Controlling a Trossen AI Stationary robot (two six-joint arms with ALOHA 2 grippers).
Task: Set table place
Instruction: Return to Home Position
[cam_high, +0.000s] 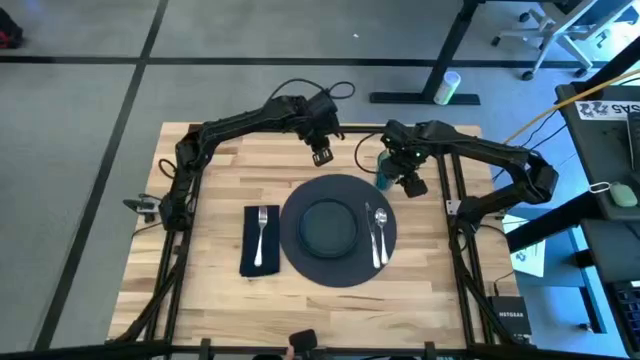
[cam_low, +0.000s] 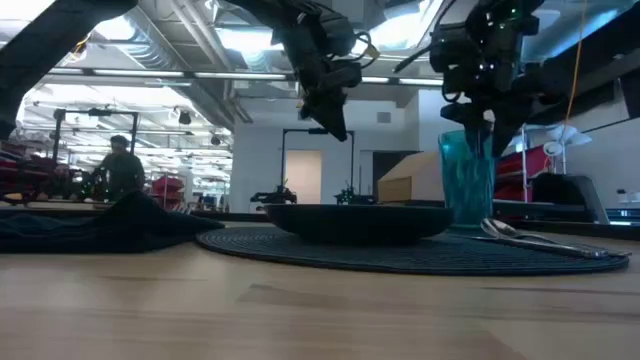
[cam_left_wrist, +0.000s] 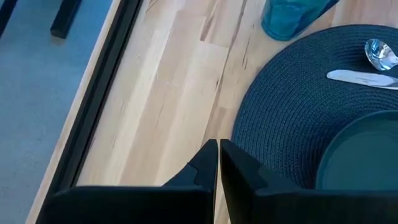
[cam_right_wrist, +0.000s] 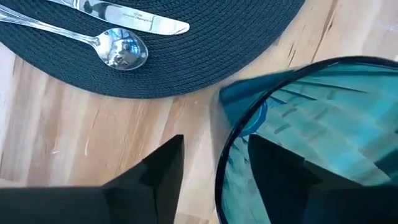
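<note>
On the table (cam_high: 210, 300) lies a dark round charger (cam_high: 338, 262) with a smaller dark plate (cam_high: 330, 225) on it. The knife (cam_high: 383, 238) and spoon (cam_high: 375, 232) lie on the charger's right part. Left of the charger, a fork (cam_high: 261, 235) lies on a navy napkin (cam_high: 260, 262). The teal cup (cam_high: 383, 176) stands upright on the table just past the charger's far right rim. My right gripper (cam_right_wrist: 214, 174) is open, one finger inside the cup and one outside. My left gripper (cam_left_wrist: 217, 163) is shut on nothing, raised above the table past the charger's far edge. My right gripper comes from above, pointing down, and stands astride the cup's rim (cam_right_wrist: 231, 134). The outer finger (cam_right_wrist: 165, 168) is apart from the wall, with bare table showing between. Whether the inner finger (cam_right_wrist: 280, 168) touches the wall, I cannot tell. The cup stands on the table.
Bare wood lies left of the napkin and along the near edge (cam_high: 300, 320). A black rail (cam_left_wrist: 99, 93) edges the tabletop. In the low view a person (cam_low: 120, 168) stands far back in the room, away from the arms.
</note>
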